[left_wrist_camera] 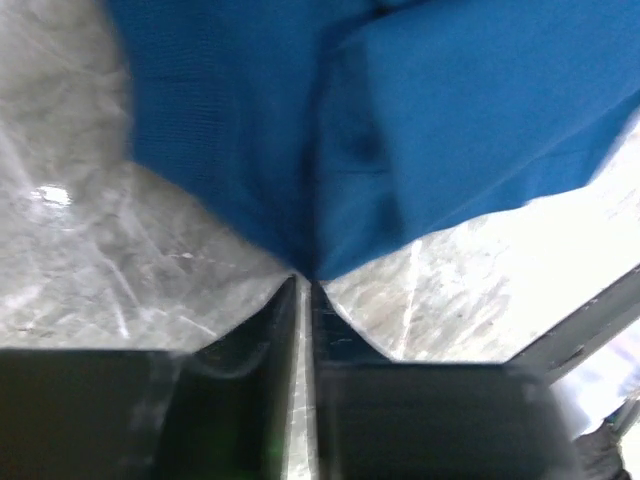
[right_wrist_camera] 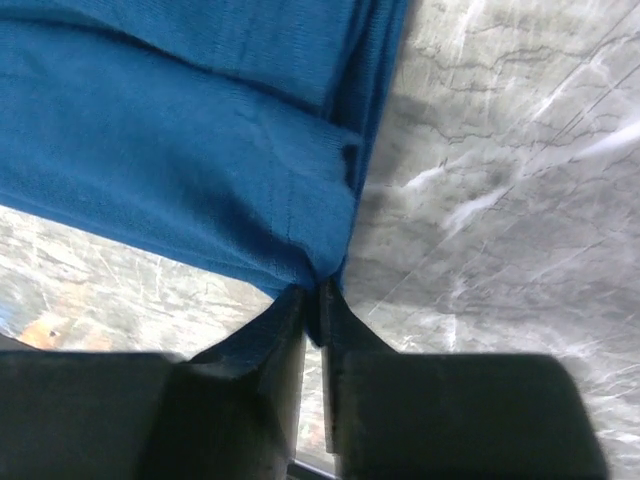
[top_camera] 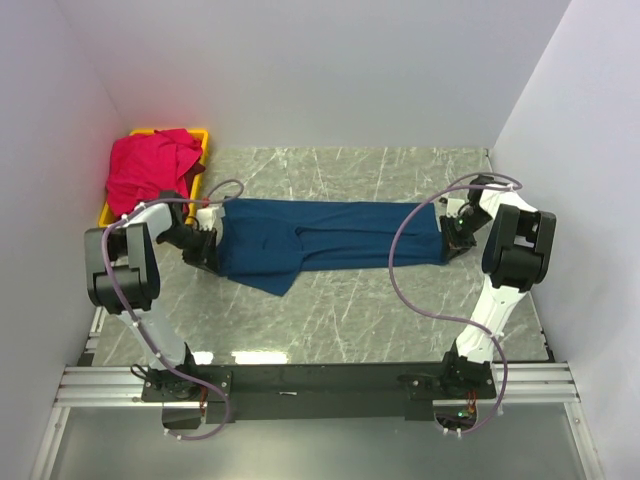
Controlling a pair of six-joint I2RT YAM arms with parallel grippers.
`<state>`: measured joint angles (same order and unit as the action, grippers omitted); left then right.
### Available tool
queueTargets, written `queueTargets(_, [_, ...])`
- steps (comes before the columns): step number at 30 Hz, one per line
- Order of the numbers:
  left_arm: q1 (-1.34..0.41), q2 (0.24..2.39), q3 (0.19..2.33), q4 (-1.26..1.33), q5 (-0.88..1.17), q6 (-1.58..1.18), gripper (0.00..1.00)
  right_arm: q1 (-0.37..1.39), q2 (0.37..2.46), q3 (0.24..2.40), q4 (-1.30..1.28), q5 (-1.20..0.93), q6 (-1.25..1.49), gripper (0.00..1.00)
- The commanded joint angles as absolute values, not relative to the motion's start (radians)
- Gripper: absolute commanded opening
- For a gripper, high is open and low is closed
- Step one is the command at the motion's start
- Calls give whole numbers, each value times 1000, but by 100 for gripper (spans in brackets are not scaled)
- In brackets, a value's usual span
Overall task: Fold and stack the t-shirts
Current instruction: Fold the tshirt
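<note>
Blue shirt: the blue shirt (top_camera: 330,245) lies as a long band across the middle of the top view. It runs from left to right on the table (top_camera: 350,310).
Shape of the band: it looks doubled lengthwise, with a loose flap sagging toward the lower left. The edges are not squared.
Left gripper: the left gripper (left_wrist_camera: 305,290) sits at the left end of the band. Its fingers are pressed together with a corner of blue cloth pinched between the tips.
Right gripper: the right gripper (right_wrist_camera: 315,292) sits at the right end of the band. Its fingers are likewise closed on a bunched edge of the same shirt.
Red shirt: the red shirt (top_camera: 150,170) is crumpled in a heap in the upper left of the top view. It lies in and over the yellow bin (top_camera: 203,140), well apart from the blue one.
Done so far: judging by the layout, the blue shirt is spread out and has had a first lengthwise fold at most.
Left to do: the blue shirt needs its cross folds and tidying. The red shirt has not been folded at all, and nothing is stacked yet.
Stage: early, probably under halfway.
</note>
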<state>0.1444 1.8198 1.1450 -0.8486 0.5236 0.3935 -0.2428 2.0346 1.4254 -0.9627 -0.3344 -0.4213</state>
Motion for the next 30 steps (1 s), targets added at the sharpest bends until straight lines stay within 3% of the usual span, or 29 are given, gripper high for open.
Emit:
queueTargets(1, [155,1813,1163,-819,512,396,21,-256,2007,1425,-954,-296,-466,29])
queueTargets(2, [155,1799,1166,-821,520,397,33,-256,1994,1436,-968,-302,-469,33])
queueTargets(8, [156,1663,1222,-917,571,468,55,-247,1855,1486,-991,-364,-506,39])
queueTargets(16, [-76,1536,1054,-913,445,516,47,-141,1865,1537,-971,-347,-485,33])
queueTargets(24, [-198,1591,996,-717,324,348,56,21,1818,1465,-908,-428,-390,29])
queueTargets(30, [-264,1644,986,-615,236,275,59,40,1859,1473,-880,-423,-359,29])
